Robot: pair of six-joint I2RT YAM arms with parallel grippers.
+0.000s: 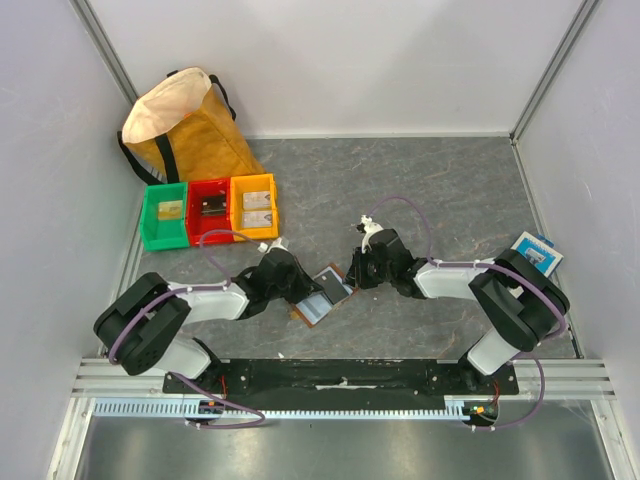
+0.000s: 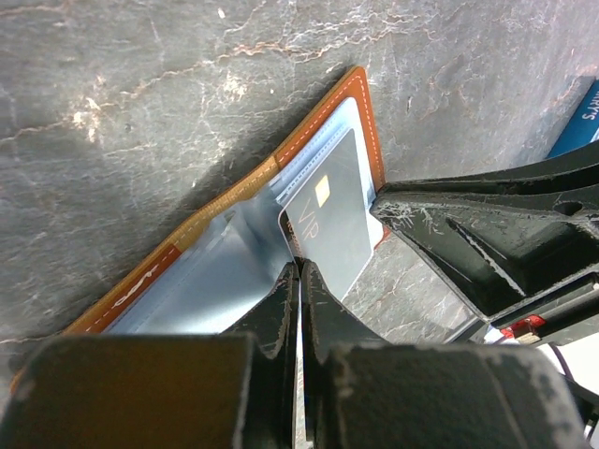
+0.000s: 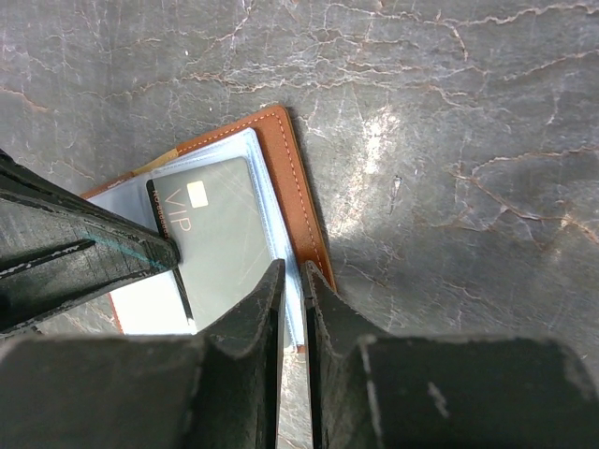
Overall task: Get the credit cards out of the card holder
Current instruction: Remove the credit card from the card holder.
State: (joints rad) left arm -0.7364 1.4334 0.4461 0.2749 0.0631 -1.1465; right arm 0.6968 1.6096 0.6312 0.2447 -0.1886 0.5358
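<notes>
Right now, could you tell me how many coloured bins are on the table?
3, in a row before the tan bag: green bin leftmost, red bin in the middle, yellow bin rightmost. None looks hidden.

Brown card holder [image 3: 298, 182] lies open on the grey tabletop [image 3: 449, 112], pale lining up; a grey VIP credit card [image 3: 220, 234], gold chip, rests on its clear sleeves.

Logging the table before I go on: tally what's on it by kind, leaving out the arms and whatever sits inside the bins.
Plastic bins: 3
Tote bag: 1
Card holder: 1
Credit card in view: 1
Blue-and-white packet: 1
Total: 7
</notes>
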